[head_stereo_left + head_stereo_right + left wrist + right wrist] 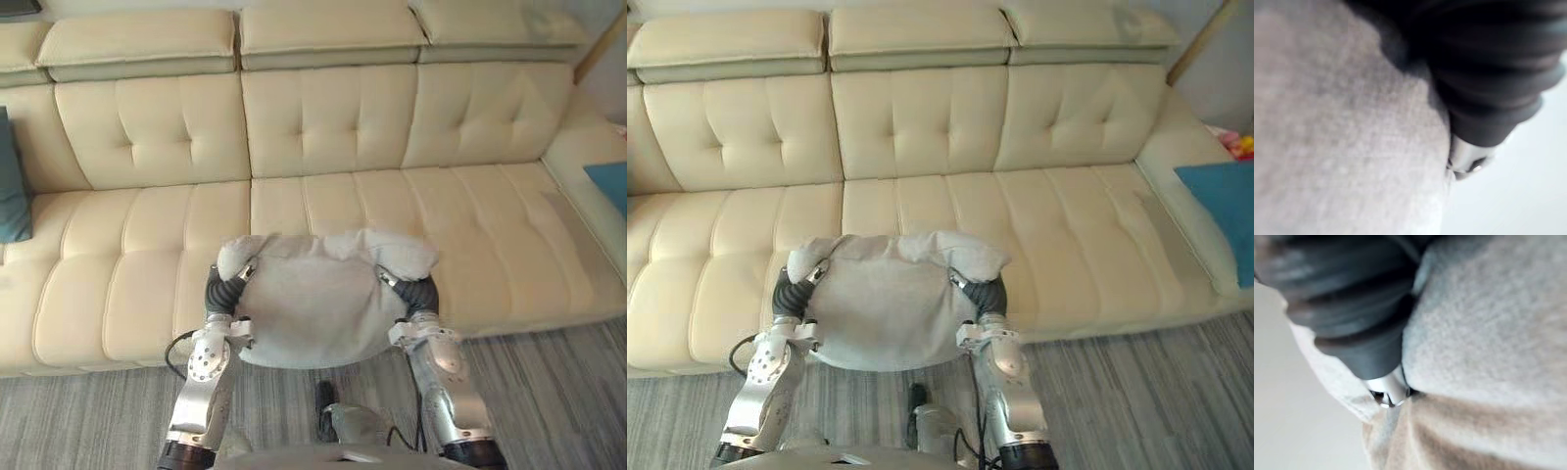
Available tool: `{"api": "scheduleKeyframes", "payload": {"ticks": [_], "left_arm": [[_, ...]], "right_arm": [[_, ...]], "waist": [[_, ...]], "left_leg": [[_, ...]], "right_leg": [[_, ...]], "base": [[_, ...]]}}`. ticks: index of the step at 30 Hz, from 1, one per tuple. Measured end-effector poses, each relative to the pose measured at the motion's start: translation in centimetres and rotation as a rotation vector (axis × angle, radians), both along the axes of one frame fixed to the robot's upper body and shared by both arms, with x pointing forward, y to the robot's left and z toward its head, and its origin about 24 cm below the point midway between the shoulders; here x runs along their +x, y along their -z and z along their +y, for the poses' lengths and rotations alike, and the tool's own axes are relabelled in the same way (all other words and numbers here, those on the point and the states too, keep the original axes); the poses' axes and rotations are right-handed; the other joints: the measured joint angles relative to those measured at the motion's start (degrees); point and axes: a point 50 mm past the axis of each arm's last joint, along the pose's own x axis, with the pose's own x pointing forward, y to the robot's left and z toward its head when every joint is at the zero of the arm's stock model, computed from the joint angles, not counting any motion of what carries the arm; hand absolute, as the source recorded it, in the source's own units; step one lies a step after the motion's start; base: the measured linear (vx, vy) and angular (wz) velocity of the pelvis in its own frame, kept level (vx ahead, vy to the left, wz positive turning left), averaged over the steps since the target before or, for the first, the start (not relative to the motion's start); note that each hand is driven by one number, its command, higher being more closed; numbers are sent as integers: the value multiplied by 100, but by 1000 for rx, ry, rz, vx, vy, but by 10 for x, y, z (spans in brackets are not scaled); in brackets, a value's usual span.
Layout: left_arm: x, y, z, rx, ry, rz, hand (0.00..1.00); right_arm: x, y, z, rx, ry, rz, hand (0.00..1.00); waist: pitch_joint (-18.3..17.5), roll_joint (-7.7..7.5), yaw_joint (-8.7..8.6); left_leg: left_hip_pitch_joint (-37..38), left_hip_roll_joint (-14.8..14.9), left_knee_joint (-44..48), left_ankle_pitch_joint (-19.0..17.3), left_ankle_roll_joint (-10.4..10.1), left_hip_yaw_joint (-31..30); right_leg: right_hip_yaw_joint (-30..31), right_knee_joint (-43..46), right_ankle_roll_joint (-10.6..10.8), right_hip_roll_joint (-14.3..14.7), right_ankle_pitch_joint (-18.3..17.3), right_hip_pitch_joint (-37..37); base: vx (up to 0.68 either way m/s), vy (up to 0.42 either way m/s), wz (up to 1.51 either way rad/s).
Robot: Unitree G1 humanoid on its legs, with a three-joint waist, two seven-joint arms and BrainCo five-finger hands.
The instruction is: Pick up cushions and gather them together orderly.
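A grey cushion (313,304) hangs between the left robot hand (223,289) and right robot hand (419,292) above the sofa (323,127) front edge. Whether either clasps it cannot be told

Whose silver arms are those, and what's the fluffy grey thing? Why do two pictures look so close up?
Those are a robot's two arms. Two pictures come from cameras in its head, looking down. The other two come from cameras on its wrists, right up against what it holds. Its left hand and right hand press a fluffy grey cushion between them, one on each side, in front of a cream sofa. The left teal cushion sits at one end of the sofa, the right teal cushion at the other.
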Motion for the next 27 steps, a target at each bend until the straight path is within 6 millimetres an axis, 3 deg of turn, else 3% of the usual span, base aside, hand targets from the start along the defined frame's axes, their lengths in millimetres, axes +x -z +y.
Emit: {"api": "scheduleKeyframes", "payload": {"ticks": [1,2,4,5,6,7,8,9,13,20,27], "left_arm": [[1,-2,-2,-4,2,-8,100],[5,-12,-5,-15,7,-49,100],[6,-24,-5,-15,3,-101,100],[5,-30,-4,-11,-2,-127,100],[5,-31,-4,-13,-5,-133,100],[4,-32,-3,-20,-11,-139,100],[2,-29,1,-13,-27,-127,100],[-1,-24,8,2,-51,-103,100],[-10,-12,19,34,-80,-46,100],[-10,-9,20,50,-78,-28,100],[-7,-12,28,75,-107,-39,100]], "right_arm": [[0,-2,-1,0,6,-10,100],[1,-7,-5,-1,23,-32,100],[2,-8,-4,3,23,-40,100],[1,-6,-2,16,23,-32,100],[0,-5,-2,20,22,-30,100],[0,-5,-1,19,16,-28,100],[1,2,2,39,20,0,100],[0,10,10,81,20,32,100],[2,27,23,77,-16,113,100],[7,29,26,76,-28,121,100],[22,26,37,72,-62,115,100]], "waist": [[-4,7,26],[-10,14,82],[-17,24,182],[-38,58,288],[-58,90,307],[-152,255,333],[-227,245,360],[-246,131,344],[-312,-64,307],[-315,-220,169],[-317,-280,313]], "left_leg": [[-31,1,104,-146,-1,65],[-174,-62,76,-591,5,254],[-318,-229,-584,-842,114,387],[-296,-364,-1499,-763,160,375],[-261,-397,-1842,-611,182,369],[-226,-386,-2474,240,262,288],[-38,-492,-2607,80,-12,212],[164,-716,-2885,120,36,259],[551,-1072,-3517,314,168,573],[703,-1146,-3899,537,217,777],[952,-1238,-4678,953,181,938]], "right_leg": [[-5,-100,-1,-21,-1,141],[-48,-332,1,-118,-2,536],[-43,-384,22,-237,-14,769],[-7,-297,132,-313,-84,862],[2,-253,218,-330,-143,888],[43,-160,417,-288,-307,916],[241,-79,638,-347,-562,965],[425,-85,626,-505,-557,978],[972,-343,611,-681,-436,1011],[1304,-626,637,-656,-131,931],[1583,-680,655,-584,-39,681]], "base": [[337,-29,26],[244,17,31],[232,134,16],[163,183,-5],[121,195,-10],[175,295,-17],[160,349,-16],[111,294,-16],[-19,137,-30],[-75,15,-24],[-103,-15,-20]]}}
